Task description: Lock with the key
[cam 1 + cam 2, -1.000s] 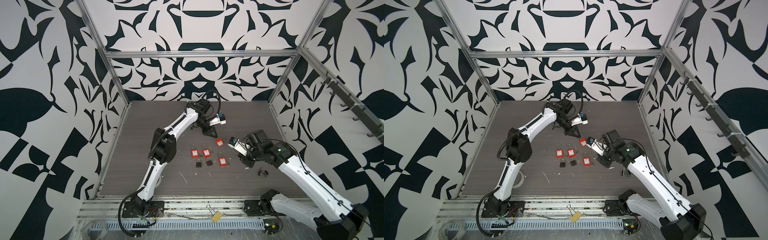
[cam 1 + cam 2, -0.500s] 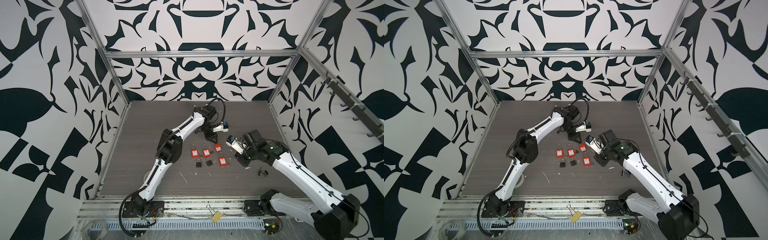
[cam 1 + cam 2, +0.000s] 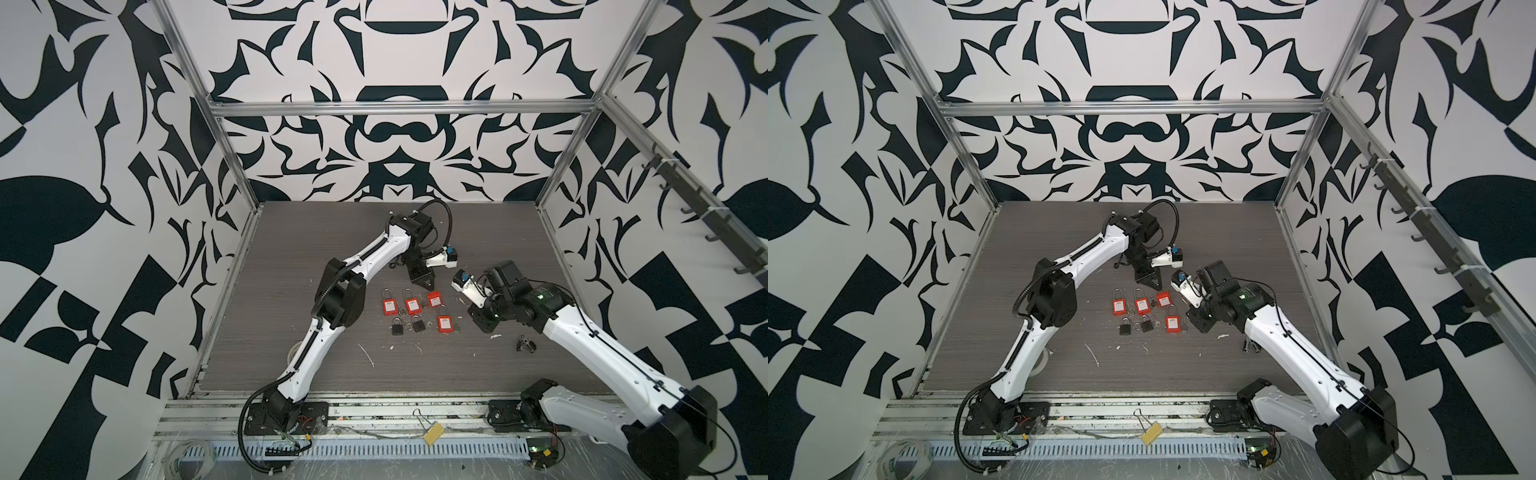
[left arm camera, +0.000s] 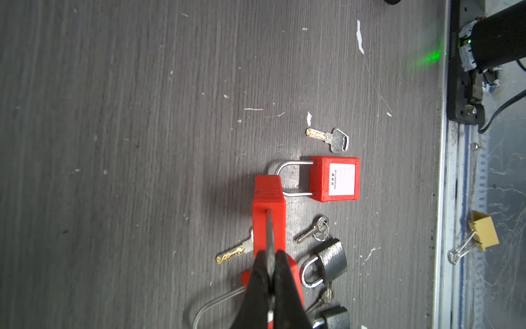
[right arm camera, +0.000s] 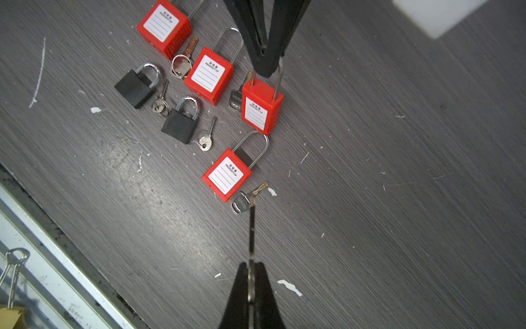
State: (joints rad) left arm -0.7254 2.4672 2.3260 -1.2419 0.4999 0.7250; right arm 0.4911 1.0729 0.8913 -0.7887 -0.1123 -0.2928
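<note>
My left gripper (image 4: 269, 253) is shut on the shackle of a red padlock (image 4: 269, 205), whose body hangs below the jaws. Both top views show that gripper (image 3: 424, 284) (image 3: 1154, 284) at the back of the padlock group, with the held padlock (image 3: 434, 299) (image 3: 1163, 299) under it. My right gripper (image 5: 252, 265) is shut on a thin metal key (image 5: 252, 228), seen edge-on and pointing toward the held padlock (image 5: 262, 111). The key's tip is well short of the padlock. In both top views the right gripper (image 3: 484, 326) (image 3: 1198, 326) hovers right of the group.
Three more red padlocks (image 3: 388, 305) (image 3: 412, 305) (image 3: 444, 323) and two black ones (image 3: 397, 326) (image 3: 417, 325) lie on the dark table (image 3: 291, 257), with loose keys (image 4: 330, 139) among them. A small metal piece (image 3: 524, 344) lies right of them. A binder clip (image 3: 432, 432) rests on the front rail.
My left arm has brought the red padlock forward and down toward the group of locks. My right gripper has shifted slightly left with the key.
</note>
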